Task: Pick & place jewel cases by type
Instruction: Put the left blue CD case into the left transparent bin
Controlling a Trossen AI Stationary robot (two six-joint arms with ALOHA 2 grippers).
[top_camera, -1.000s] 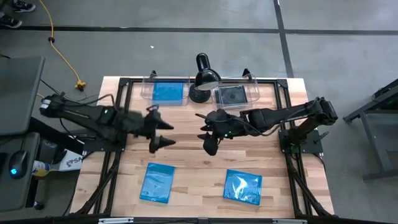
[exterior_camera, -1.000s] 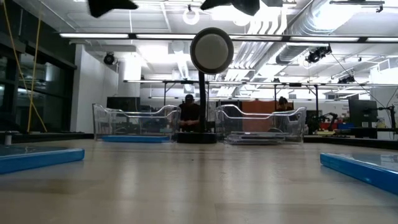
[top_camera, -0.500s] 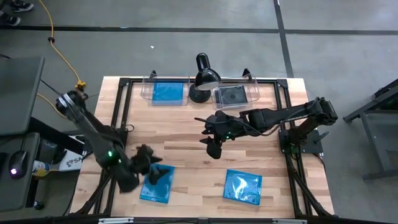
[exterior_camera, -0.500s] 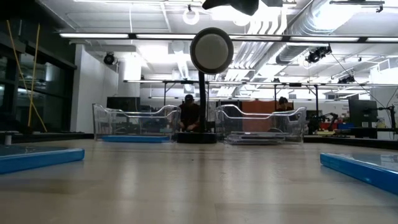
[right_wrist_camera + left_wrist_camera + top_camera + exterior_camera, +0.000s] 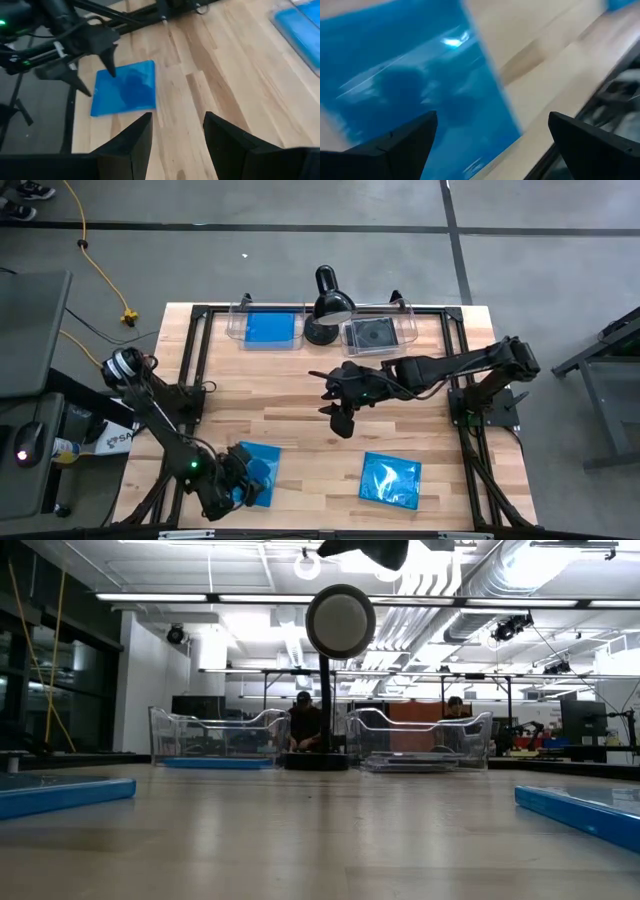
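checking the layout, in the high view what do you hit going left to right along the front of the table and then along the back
Front: left gripper over a blue case → second blue case. Back: bin with a blue case → black lamp → bin with a dark case.

Robotics lab or workshop. Bare grey concrete floor [image 5: 560, 270] with dark tape lines, yellow cable [image 5: 95, 265]. Exposed ceiling ducts [image 5: 520, 570], strip lights [image 5: 200, 597]. Long workbenches [image 5: 400, 700] behind, two people seated there. Wooden surface [image 5: 300, 380] on black frame.
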